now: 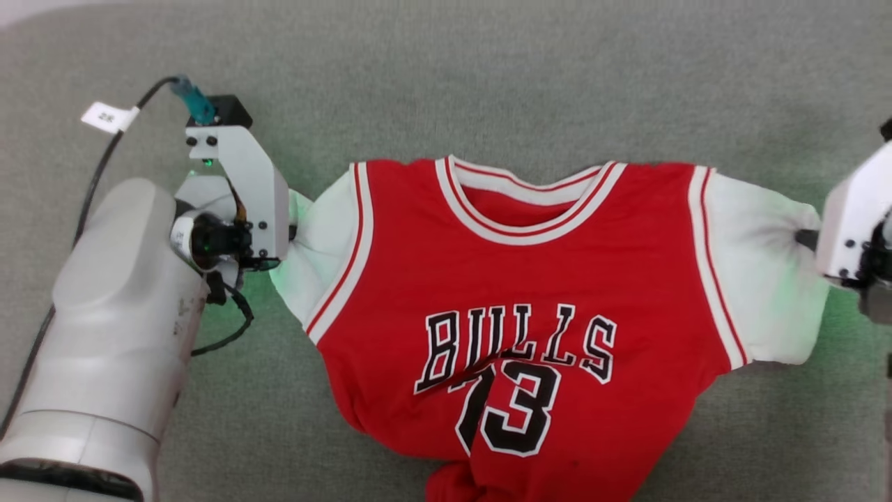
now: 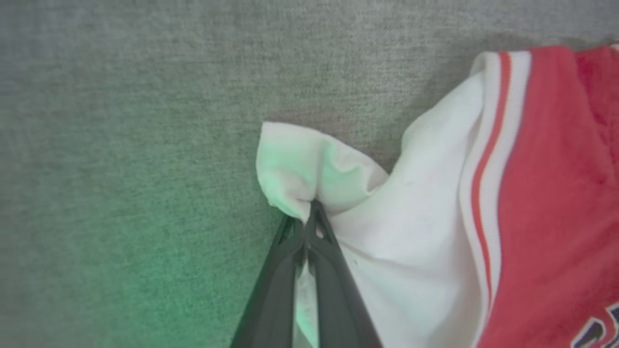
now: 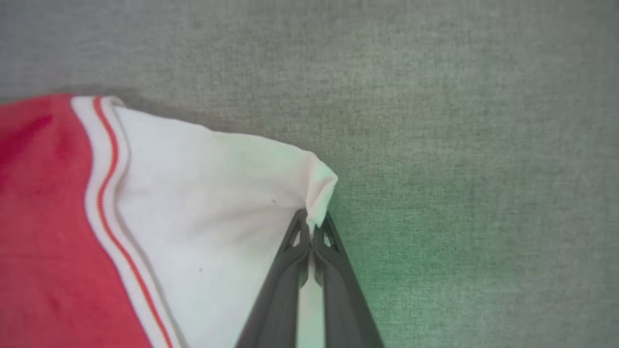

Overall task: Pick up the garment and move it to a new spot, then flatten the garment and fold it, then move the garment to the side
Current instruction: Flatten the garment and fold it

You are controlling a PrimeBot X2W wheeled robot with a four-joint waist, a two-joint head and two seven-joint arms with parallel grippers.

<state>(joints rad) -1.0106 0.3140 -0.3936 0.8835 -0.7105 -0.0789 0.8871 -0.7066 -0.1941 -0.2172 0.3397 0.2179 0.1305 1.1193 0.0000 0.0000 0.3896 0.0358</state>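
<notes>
The left fingers (image 2: pixel 283 275) are pressed together, pinching the tip of a white sleeve at the centre of the left wrist frame. The right fingers (image 3: pixel 285 280) are likewise shut on the other sleeve's edge at the centre of the right wrist frame. Between them the garment (image 1: pixel 523 272) lies face up across the middle of the head frame on the grey desk (image 1: pixel 488 84), collar toward the top. It is red with striped trim, "BULLS" and 23 on the chest, and its hem is bunched at the bottom edge.
</notes>
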